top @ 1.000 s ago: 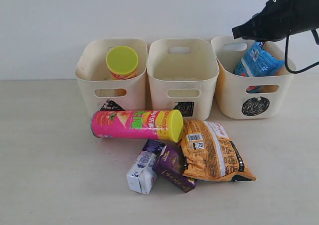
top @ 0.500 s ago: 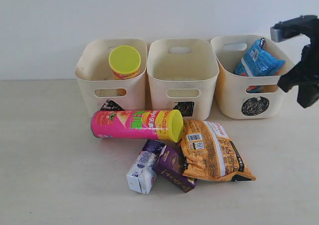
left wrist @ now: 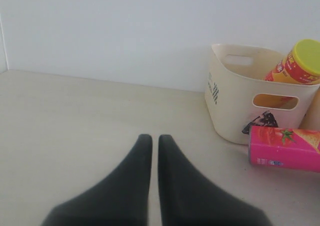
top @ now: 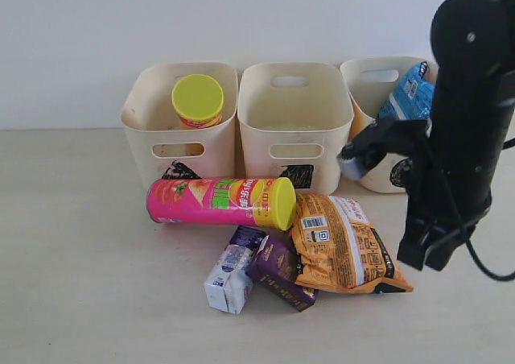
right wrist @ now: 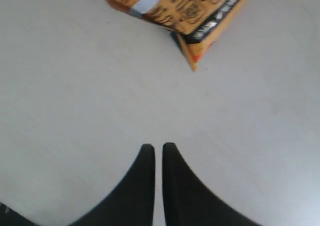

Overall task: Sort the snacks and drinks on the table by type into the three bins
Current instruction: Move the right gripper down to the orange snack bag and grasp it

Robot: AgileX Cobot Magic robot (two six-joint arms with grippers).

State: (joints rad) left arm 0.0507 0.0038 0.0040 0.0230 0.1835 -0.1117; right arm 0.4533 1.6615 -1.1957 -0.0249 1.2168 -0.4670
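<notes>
Two snacks are sorted: the yellow-red can point(top: 197, 100) stands in the triangle bin point(top: 143, 130), and the blue bag point(top: 410, 94) sits in the circle bin point(top: 364, 98). The square bin point(top: 265, 130) between them looks empty.

On the table point(top: 80, 259) the pink-green can point(top: 221, 201) lies on its side in front of the bins. The orange-brown bag point(top: 342, 243) is at its four o'clock, touching its lid end. The dark purple carton point(top: 278, 271) and the white and blue carton point(top: 229, 278) are at its six o'clock.

The right gripper point(right wrist: 154, 147) hangs closed and empty over bare table near a corner of the orange-brown bag. The left gripper point(left wrist: 150, 138) is also closed and holds nothing, well off at the triangle bin's seven o'clock.

The step in hand looks like fetching the orange-brown bag. That calls for parting the jaws, closing on the bag's edge, then carrying it toward one o'clock into the circle bin.
</notes>
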